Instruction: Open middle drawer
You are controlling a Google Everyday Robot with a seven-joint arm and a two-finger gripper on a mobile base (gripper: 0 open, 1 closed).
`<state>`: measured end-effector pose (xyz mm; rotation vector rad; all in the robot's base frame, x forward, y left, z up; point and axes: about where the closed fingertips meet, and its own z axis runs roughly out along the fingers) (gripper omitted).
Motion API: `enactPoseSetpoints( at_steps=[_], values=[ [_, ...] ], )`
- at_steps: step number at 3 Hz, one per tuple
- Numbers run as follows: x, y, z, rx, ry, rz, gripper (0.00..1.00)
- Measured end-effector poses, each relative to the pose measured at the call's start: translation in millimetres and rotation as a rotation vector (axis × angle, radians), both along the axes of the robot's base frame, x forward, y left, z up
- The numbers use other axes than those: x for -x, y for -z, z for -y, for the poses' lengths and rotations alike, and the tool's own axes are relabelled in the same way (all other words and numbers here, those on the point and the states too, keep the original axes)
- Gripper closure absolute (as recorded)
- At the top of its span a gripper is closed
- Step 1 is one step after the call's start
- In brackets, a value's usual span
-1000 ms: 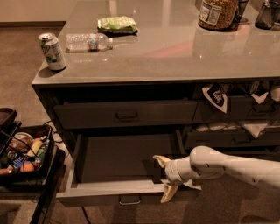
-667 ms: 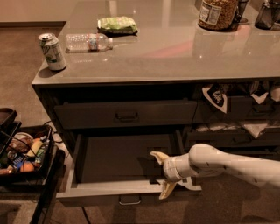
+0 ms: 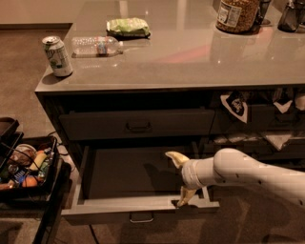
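Observation:
The middle drawer (image 3: pixel 119 209) is pulled out below the closed top drawer (image 3: pixel 138 125). Its grey interior is bare and its small loop handle (image 3: pixel 141 218) sits at the centre of the front. My gripper (image 3: pixel 179 177) is on a white arm coming in from the right, over the drawer's right end. It is open and holds nothing. One yellowish fingertip (image 3: pixel 172 157) is over the interior. The other fingertip (image 3: pixel 185 198) is at the inner edge of the drawer front.
On the countertop (image 3: pixel 190 57) stand a soda can (image 3: pixel 57 55), a lying water bottle (image 3: pixel 97 45), a green bag (image 3: pixel 127 26) and a jar (image 3: pixel 237 14). A black cart (image 3: pixel 28 171) with small items stands at the left. Cluttered open shelves (image 3: pixel 259 119) are at the right.
My gripper has risen and drawn back a little from the drawer front toward the interior. The drawer stays pulled out as before.

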<state>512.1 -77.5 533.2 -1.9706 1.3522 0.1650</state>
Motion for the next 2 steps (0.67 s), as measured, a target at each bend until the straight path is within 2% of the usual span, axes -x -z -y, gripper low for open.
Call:
enactPoseSetpoints(
  at_steps=[1,2],
  values=[
    [-0.2,-1.7,0.6,0.001,0.0,0.004,0.19],
    [-0.1,-1.7,0.5,0.001,0.0,0.004,0.42]
  ],
)
